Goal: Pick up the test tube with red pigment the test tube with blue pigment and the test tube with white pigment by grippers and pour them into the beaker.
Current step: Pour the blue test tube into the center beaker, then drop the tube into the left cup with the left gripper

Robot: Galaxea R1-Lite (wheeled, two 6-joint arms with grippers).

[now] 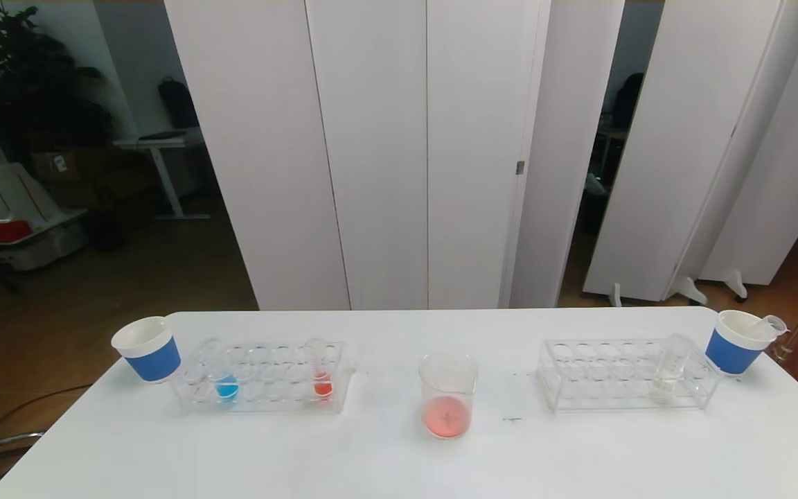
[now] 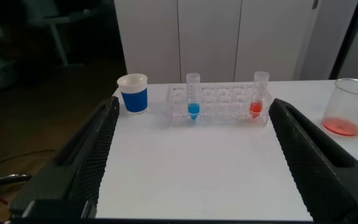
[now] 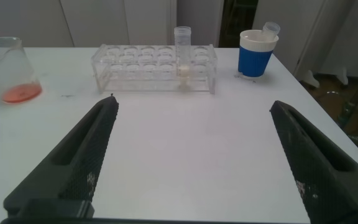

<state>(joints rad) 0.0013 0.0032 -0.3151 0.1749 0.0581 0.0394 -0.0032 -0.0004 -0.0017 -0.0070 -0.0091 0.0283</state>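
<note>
On the white bench (image 1: 385,464), the clear wide beaker (image 1: 447,395) holding red liquid stands at centre, the blue-pigment tube (image 1: 221,371) racked at its nine o'clock and the whitish tube (image 1: 669,367) at three o'clock, while the left jaws (image 2: 188,162) and the right jaws (image 3: 188,162) gape wide, holding nothing.

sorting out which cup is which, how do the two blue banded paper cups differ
The left cup stands at the table's left edge beside the rack holding the blue and red tubes; the right cup stands at the right edge beside the rack with the whitish tube. The right cup has an empty clear tube leaning out over its rim; nothing sticks out of the left cup. Both are white with a blue band and upright.
</note>
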